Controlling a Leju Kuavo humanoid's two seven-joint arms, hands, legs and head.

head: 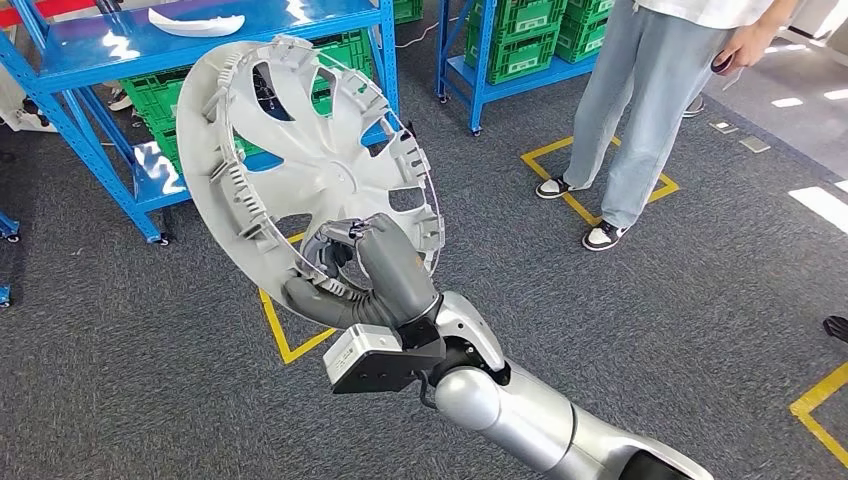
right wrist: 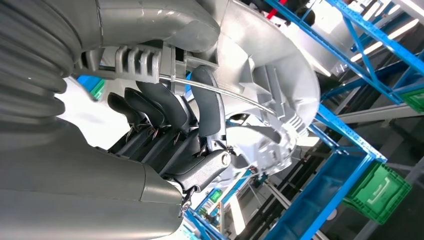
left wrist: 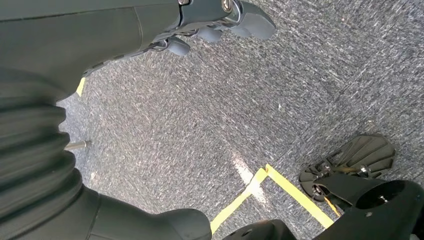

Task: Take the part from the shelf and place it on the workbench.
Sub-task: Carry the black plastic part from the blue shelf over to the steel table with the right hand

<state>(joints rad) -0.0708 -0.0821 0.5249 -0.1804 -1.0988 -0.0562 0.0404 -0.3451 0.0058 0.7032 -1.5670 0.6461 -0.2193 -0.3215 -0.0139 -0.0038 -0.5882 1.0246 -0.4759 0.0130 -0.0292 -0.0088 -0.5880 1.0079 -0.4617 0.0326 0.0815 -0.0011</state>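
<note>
Robot hand [head: 365, 262] on the right arm is gripping the lower rim of a large silver wheel cover [head: 310, 165], its fingers [right wrist: 172, 107] hooking through an opening near the edge while the thumb presses the rim from the other side. The wheel cover is being held up in the air in front of the robot, well clear of the blue shelf [head: 215, 35] behind it and over the grey carpeted floor [head: 150, 330]; no workbench is in sight from here. The disc is standing nearly on edge, tilted back, its ribbed inner face with clips and wire ring turned toward the robot and its outer face pointing away toward the shelf. Being round, it has no long axis; its flat plane is running roughly up and down.

Judging by its thin moulded spokes, the part is likely light, stiff plastic, somewhat slick on the painted face and liable to crack at the clips, so the rim between spokes is looking like the sound place to hold it. Held at one edge, it may be tending to swing.

A person in pale trousers [head: 640, 110] is standing near the second shelf. The left robot hand [left wrist: 215, 22] is hanging over the floor, holding nothing, fingers loosely apart. A white curved part [head: 195, 22] is lying on the shelf.
</note>
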